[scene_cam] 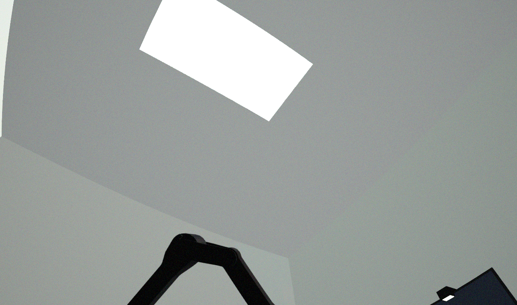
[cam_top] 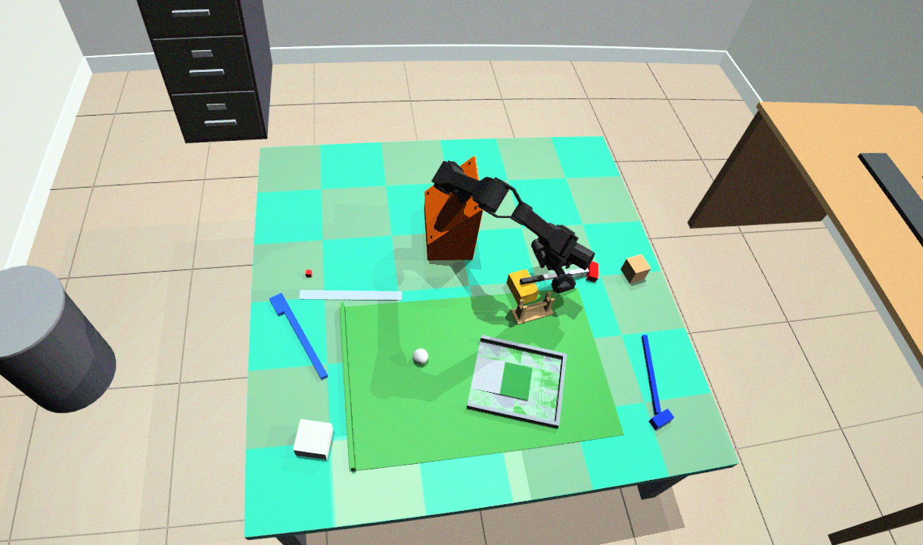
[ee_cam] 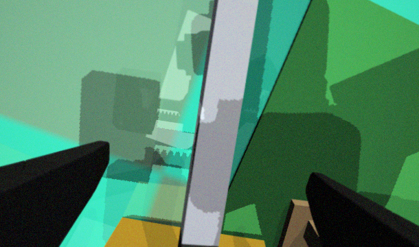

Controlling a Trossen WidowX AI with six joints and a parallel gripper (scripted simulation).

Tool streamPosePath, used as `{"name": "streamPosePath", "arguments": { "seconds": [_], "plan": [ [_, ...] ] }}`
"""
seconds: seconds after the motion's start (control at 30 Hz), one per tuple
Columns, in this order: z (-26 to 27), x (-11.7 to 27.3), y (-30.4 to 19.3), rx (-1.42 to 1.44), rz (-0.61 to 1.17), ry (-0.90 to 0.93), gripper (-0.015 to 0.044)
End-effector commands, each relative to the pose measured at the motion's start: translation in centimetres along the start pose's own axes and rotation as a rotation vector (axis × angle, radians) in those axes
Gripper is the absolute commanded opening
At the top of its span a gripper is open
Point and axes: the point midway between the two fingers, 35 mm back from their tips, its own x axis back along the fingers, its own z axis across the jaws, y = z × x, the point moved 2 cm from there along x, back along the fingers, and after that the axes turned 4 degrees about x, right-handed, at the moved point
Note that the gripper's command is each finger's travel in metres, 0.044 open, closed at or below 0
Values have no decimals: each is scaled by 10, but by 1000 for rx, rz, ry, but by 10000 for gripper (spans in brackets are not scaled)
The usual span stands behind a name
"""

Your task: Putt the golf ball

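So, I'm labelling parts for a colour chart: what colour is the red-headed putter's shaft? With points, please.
Light grey along the shaft (cam_top: 571, 274) (ee_cam: 227, 68); the wrist view shows it best.

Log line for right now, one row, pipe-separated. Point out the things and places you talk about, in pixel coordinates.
gripper (cam_top: 564, 283) (ee_cam: 210, 167): open, above shaft | red putter (cam_top: 592, 272) (ee_cam: 227, 82): not grasped | golf ball (cam_top: 420, 356): on green mat (cam_top: 396, 427), off the raised green (cam_top: 517, 381)
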Motion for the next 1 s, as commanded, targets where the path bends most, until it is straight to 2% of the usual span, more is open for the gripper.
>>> {"name": "streamPosePath", "arguments": {
  "seconds": [0.0, 0.37, 0.9, 0.97],
  "plan": [
    [1, -7, -1, 3, 4, 3, 440],
    [1, -21, -3, 3, 5, 3, 440],
    [1, -18, -2, 0, 2, 4, 20],
    [1, -18, -2, 0, 2, 4, 7]
  ]
}}
